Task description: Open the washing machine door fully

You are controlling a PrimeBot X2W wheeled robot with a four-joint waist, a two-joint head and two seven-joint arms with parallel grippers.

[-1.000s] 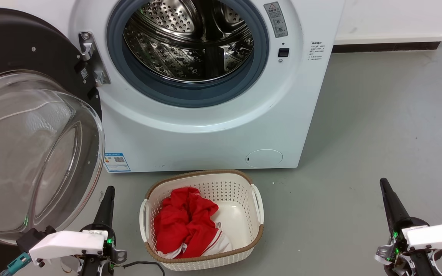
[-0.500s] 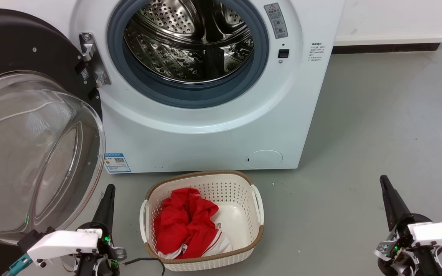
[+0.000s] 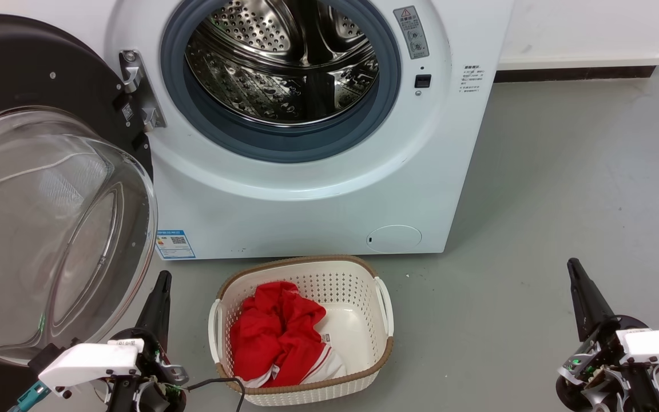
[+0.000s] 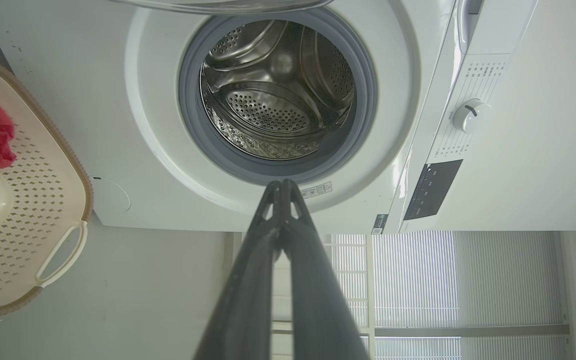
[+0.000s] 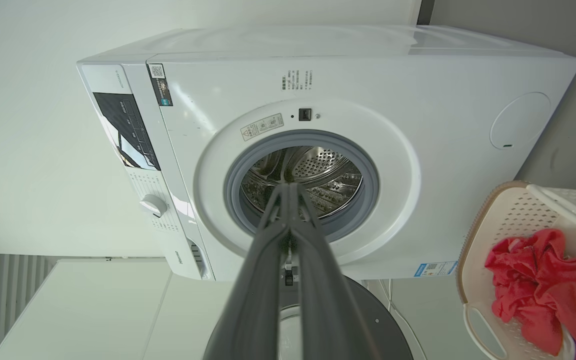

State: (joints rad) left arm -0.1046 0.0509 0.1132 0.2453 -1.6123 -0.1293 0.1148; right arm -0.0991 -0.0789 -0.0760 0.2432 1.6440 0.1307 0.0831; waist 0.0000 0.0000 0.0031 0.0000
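Glossy black around clear glass, the washing machine door [image 3: 49,189] stands swung wide open, just to the left of our left gripper [image 3: 162,281] and above it. That gripper's two dark fingers are pressed together tip to tip. Our right gripper [image 3: 574,268] is well off to the other side over the grey floor [image 3: 535,200], and we see its fingers closed too. The washing machine [image 3: 306,194] rises ahead of both, its steel drum [image 3: 284,63] exposed. Between the grippers sits a white basket [image 3: 384,309] holding red cloth [image 3: 275,332].
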